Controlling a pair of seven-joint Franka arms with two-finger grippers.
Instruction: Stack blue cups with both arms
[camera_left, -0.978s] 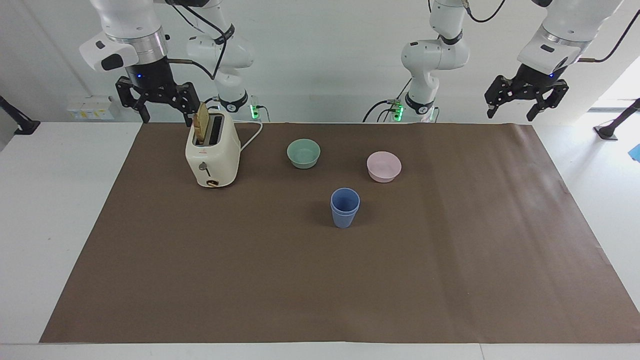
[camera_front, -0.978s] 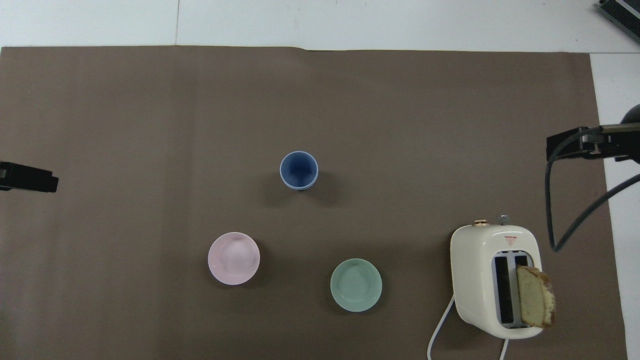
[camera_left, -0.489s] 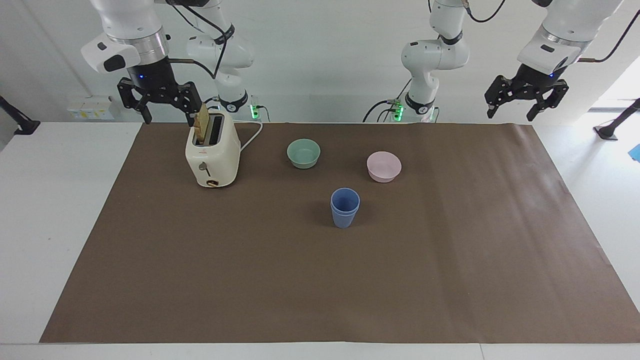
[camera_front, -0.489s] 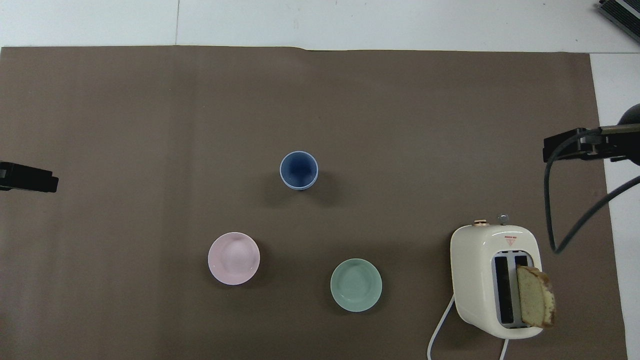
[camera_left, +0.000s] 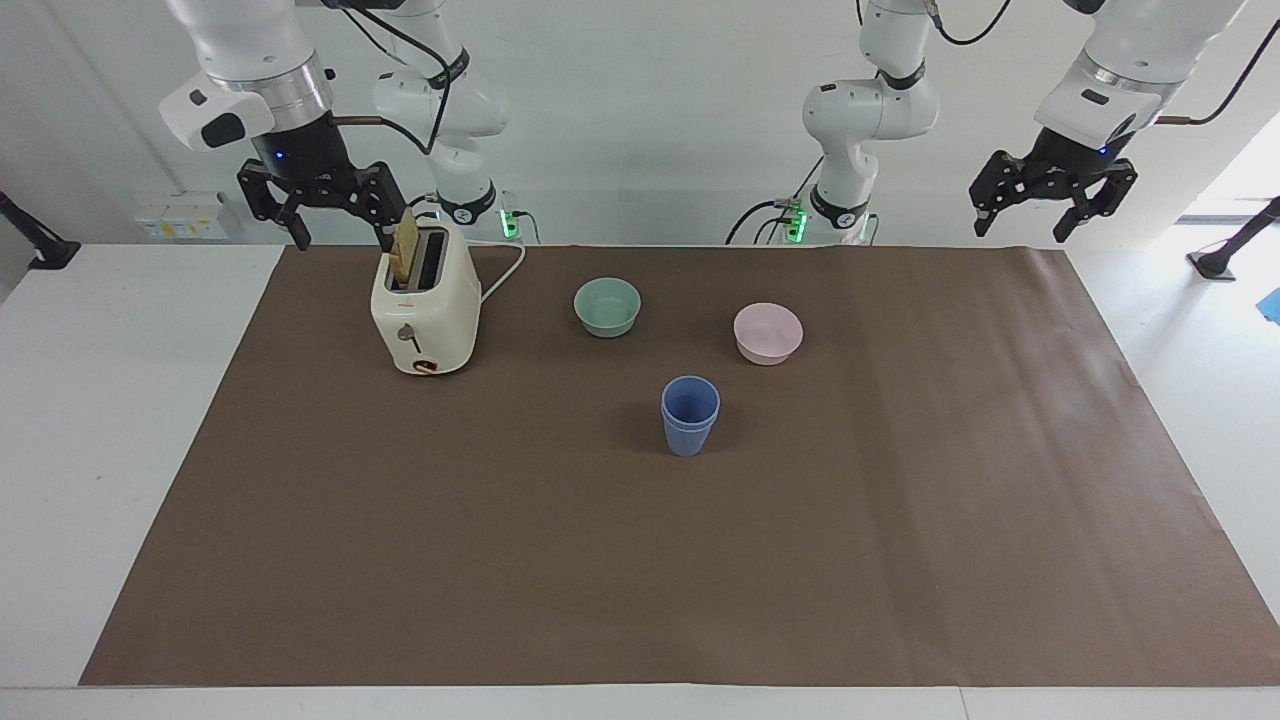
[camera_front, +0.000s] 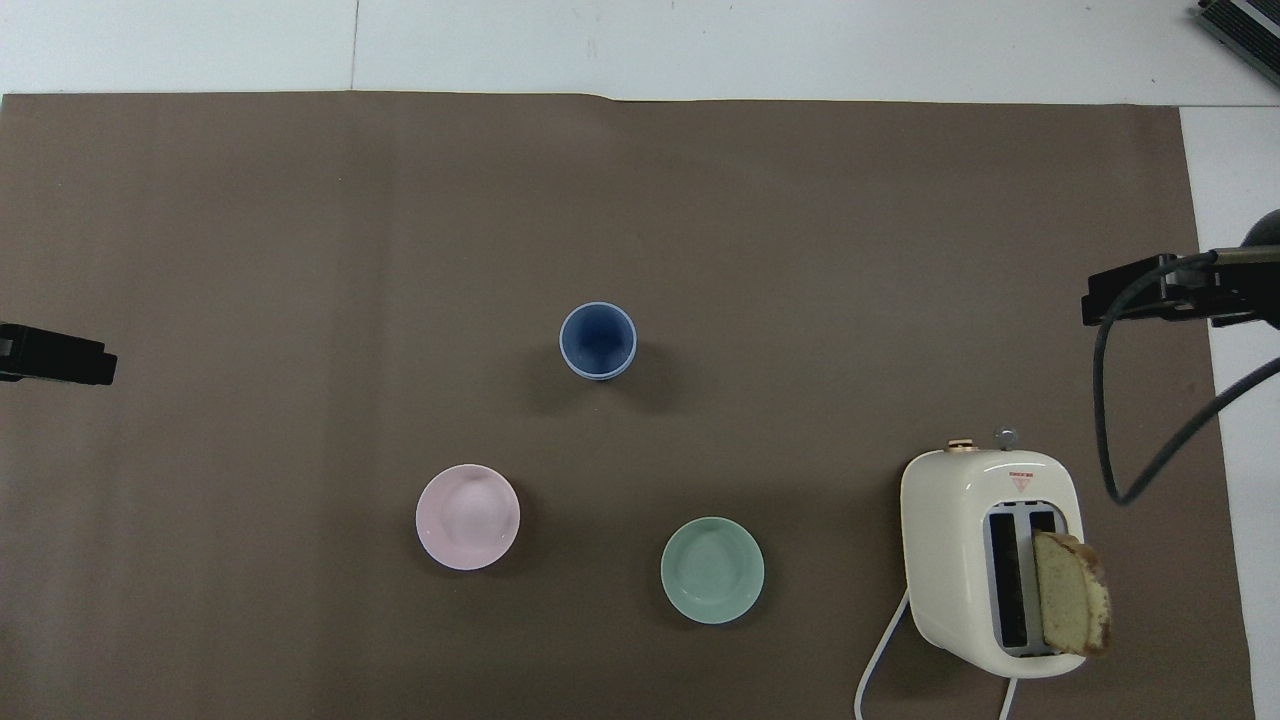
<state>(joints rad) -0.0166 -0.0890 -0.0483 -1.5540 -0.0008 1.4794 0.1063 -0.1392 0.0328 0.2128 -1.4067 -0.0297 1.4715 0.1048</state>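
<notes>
Right tool still above toaster; blue cups unmoved.

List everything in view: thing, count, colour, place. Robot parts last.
blue cups: two, blue, nested in one stack mid-mat, farther from the robots than both bowls.
green bowl: one, pale green, between the toaster and the pink bowl.
pink bowl: one, pink, beside the green bowl, toward the left arm's end.
toaster: one, cream, toward the right arm's end.
bread slice: one, tan, upright in a toaster slot.
mat: one, brown, covering the table.
left gripper: one, black, open, raised over the mat's corner, waiting.
right gripper: one, black, open, raised beside the toaster.
</notes>
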